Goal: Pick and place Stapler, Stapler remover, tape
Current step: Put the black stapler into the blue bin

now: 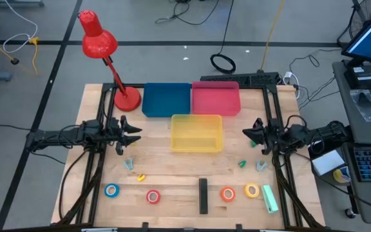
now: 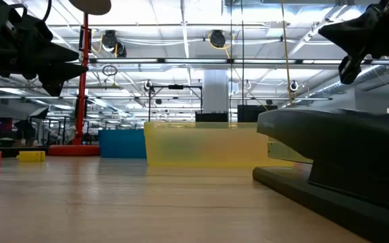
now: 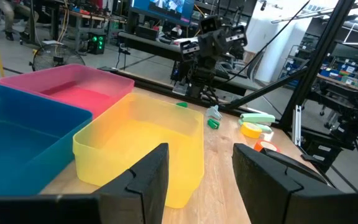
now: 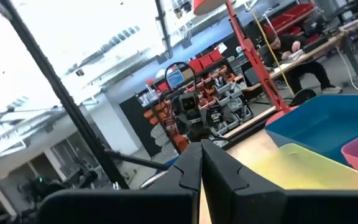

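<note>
The tape rolls lie flat along the table's near edge: blue (image 1: 111, 190), red (image 1: 152, 196), orange (image 1: 228, 193) and yellow (image 1: 252, 191). A black stapler (image 1: 203, 195) lies between the red and orange rolls, and a pale green stapler (image 1: 270, 198) lies at the near right. Small staple removers rest at the near left (image 1: 129, 164) and near right (image 1: 261, 165). My left gripper (image 1: 129, 131) hovers open at the left side, its fingers (image 3: 148, 180) empty and pointing toward the yellow bin (image 1: 197, 133). My right gripper (image 1: 250, 133) hovers shut and empty (image 4: 201, 168) at the right side.
A blue bin (image 1: 166, 100) and a pink bin (image 1: 216, 98) stand side by side behind the yellow bin. A red desk lamp (image 1: 126, 98) stands at the far left corner. Small green (image 1: 242, 164) and yellow (image 1: 141, 176) pieces lie near the removers. Bare wood lies between the bins and the tape row.
</note>
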You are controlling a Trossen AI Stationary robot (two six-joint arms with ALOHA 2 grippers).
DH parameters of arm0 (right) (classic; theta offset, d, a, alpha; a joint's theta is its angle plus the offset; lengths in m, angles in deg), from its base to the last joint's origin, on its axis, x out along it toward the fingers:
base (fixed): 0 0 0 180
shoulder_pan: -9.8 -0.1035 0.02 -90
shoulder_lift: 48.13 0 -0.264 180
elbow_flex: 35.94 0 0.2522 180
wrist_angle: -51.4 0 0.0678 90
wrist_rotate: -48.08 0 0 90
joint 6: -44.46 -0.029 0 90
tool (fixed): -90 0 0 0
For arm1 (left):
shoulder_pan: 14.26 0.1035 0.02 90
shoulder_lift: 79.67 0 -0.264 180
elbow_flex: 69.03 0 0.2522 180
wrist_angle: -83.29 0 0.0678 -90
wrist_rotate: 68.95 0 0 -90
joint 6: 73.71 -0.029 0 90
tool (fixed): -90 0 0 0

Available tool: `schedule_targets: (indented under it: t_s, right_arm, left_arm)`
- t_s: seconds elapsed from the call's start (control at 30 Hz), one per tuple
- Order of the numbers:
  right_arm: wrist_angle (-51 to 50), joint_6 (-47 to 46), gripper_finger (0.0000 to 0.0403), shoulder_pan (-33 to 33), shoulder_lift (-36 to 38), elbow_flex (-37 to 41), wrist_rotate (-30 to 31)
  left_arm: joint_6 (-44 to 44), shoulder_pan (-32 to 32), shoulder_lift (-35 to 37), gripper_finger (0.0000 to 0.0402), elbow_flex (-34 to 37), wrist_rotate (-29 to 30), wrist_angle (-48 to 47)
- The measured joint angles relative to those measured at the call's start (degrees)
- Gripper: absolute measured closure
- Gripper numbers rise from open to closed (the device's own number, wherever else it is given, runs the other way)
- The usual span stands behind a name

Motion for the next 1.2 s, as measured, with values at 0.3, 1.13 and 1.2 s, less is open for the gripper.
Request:
schedule_targets:
  t_s: [0.3, 1.13, 1.2]
  right_arm:
    - [0.1, -0.2, 0.0399, 0.0, 0.0, 0.0, 0.0]
    - [6.7, -5.6, 0.0399, 0.0, -1.2, 0.0, -1.9]
    - [11.3, -6.5, 0.0399, 0.0, -3.3, -0.1, -5.2]
  left_arm:
    - [0.0, 0.0, 0.0, 0.0224, 0.0, 0.0, 0.0]
    - [17.3, -3.2, 0.0, 0.0224, 0.0, -4.2, 20.9]
    - [17.4, -3.3, 0.0, 0.0224, 0.0, -4.2, 18.8]
